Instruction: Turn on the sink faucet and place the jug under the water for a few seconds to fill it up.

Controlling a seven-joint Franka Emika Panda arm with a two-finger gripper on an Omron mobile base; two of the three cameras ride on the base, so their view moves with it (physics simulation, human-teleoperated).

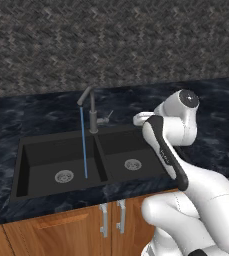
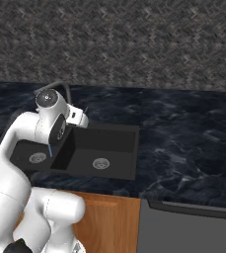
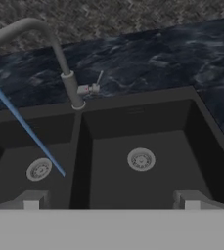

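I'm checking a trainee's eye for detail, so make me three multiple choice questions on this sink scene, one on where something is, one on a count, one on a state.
1. Where does the water land?
A. left basin
B. right basin
C. countertop

2. How many round drains does the sink have?
A. one
B. two
C. three

3. How is the gripper?
A. shut on a jug
B. shut, empty
C. open, empty

Answers: 1 A, the blue stream from the sink faucet drops beside the left drain. 2 B, one silver drain per basin. 3 C, its tips stand wide apart with nothing between.
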